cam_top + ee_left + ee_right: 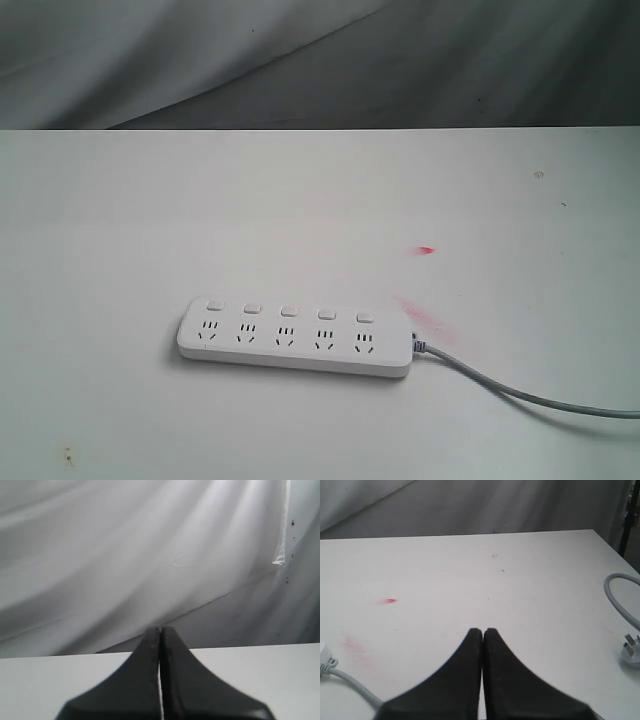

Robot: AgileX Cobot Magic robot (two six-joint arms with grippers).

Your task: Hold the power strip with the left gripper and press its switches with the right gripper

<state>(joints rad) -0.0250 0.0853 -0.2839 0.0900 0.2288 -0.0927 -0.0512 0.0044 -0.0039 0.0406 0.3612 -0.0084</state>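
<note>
The white power strip (295, 338) lies flat on the white table, its long side running left to right in the exterior view. Its five small switches (288, 311) sit in a row above the sockets. A grey-white cord (520, 393) leaves its right end. Neither arm shows in the exterior view. My left gripper (160, 630) is shut with nothing in it, above the table and facing the grey backdrop; the strip is out of its view. My right gripper (483, 630) is shut and empty too. The strip's end (324, 652) shows at one edge of the right wrist view.
The cord's plug (631, 651) lies on the table near its edge, with the cord (619, 596) looping by it. Red smudges (427, 250) mark the tabletop right of the strip. A grey cloth backdrop (320, 60) hangs behind the table's far edge.
</note>
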